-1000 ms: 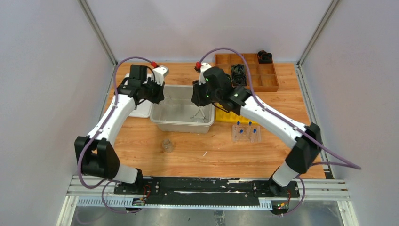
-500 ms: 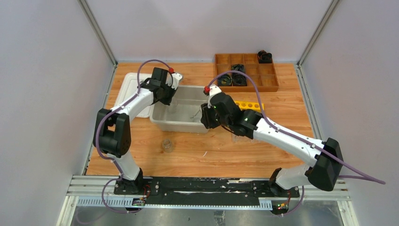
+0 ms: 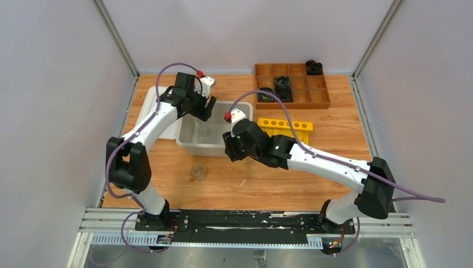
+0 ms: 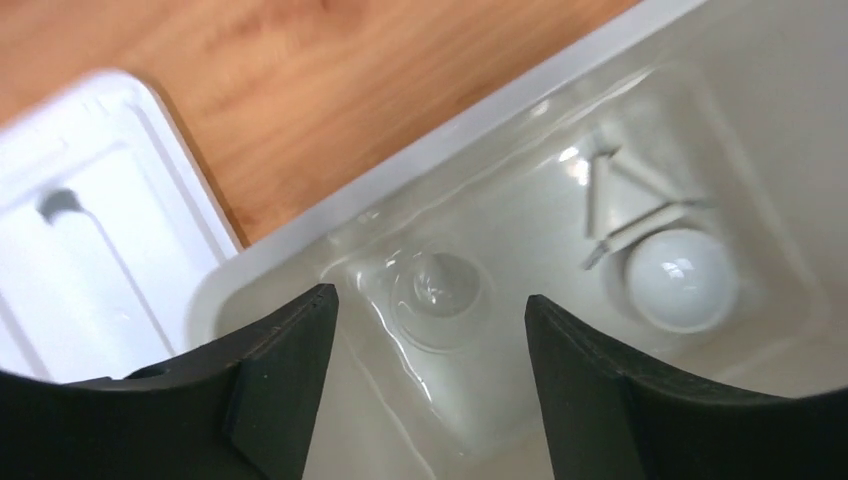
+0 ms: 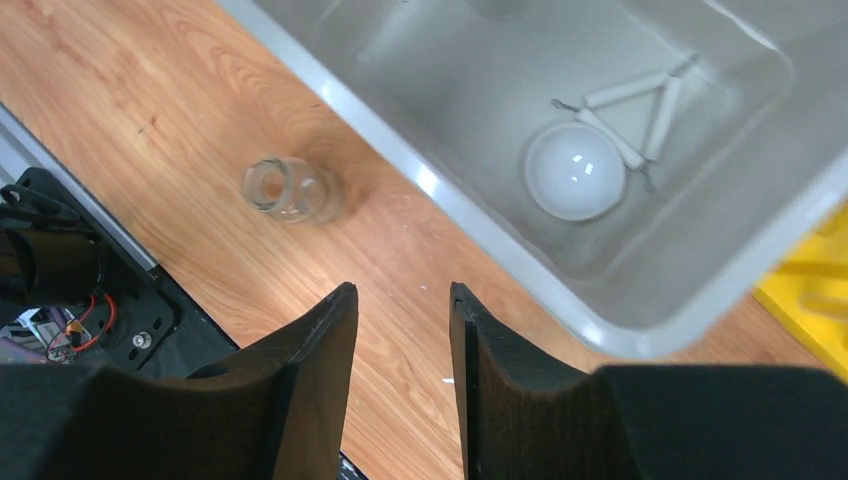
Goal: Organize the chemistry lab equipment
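Hovering over the bin (image 4: 300, 245), left fingers (image 4: 285, 380) stand released above a beaker (image 4: 437, 290) (dish (image 4: 680, 280) and triangle frame (image 4: 630, 195) nearby). Right fingers (image 5: 310, 380) hang parted, empty; another beaker (image 5: 285, 190) stands on the surface (image 5: 150, 90).

In my bin (image 3: 202, 148) I see 1 beaker (image 4: 437, 290) at the left and the dish (image 5: 575, 170) at the right, with the triangle frame (image 5: 664, 110) just beside it. A 2nd beaker (image 5: 283, 188) stands on the table (image 3: 334, 146) before the bin; the lid (image 4: 90, 220) lies left of the bin, the rack (image 3: 290, 124) right.

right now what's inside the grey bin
A white round dish beside a white triangle frame, plus a clear glass beaker. Parts of the bin are covered or out of frame, so more may be hidden.
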`<state>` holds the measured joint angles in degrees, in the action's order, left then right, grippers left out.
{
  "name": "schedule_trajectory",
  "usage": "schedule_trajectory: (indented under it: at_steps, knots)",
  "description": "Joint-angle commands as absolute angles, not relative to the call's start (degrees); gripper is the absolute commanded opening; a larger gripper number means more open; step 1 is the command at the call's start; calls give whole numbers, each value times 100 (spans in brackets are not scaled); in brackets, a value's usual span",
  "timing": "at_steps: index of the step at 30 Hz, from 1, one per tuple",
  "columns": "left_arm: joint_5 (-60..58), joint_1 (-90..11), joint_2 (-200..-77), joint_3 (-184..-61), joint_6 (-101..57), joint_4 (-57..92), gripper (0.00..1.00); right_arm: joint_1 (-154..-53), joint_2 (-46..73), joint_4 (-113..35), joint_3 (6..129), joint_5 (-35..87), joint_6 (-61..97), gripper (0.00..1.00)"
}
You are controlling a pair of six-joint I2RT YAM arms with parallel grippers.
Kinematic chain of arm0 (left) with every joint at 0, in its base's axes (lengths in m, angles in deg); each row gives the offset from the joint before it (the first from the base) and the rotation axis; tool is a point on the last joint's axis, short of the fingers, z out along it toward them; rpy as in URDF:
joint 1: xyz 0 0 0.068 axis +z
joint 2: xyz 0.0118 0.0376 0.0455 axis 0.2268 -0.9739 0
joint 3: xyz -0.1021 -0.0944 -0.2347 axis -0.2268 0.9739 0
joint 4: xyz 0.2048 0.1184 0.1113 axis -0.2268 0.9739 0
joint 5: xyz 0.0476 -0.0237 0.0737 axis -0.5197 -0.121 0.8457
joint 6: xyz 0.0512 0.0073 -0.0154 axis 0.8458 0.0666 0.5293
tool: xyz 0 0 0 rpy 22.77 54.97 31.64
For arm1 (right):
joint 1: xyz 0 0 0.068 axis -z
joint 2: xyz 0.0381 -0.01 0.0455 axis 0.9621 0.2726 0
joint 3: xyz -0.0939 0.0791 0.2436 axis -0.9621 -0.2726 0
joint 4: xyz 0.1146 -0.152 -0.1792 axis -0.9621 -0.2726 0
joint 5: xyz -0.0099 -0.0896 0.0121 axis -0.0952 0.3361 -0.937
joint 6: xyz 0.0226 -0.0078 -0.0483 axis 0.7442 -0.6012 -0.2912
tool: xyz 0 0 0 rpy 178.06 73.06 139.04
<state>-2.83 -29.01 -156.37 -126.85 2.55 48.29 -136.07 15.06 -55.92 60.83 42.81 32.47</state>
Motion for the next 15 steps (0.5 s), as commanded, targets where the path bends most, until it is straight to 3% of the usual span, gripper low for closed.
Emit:
schedule_trajectory:
  at_steps: [1,4,8,15]
  knots:
    - [-945,-2920,-14713,-13465,-29,5211,76,-14059,2003,-5300,6598,4340,2897,44]
    - [-871,-2804,-14287,-13862,34,5705,82,-14350,2450,-5215,6933,4193,2574,46]
    - [-859,-2214,-13786,-13839,189,6222,99,-14613,3072,-5232,7421,4052,2264,46]
    - [-1460,-272,-13197,-12666,903,6626,100,-14659,3911,-5416,8042,3744,1876,49]
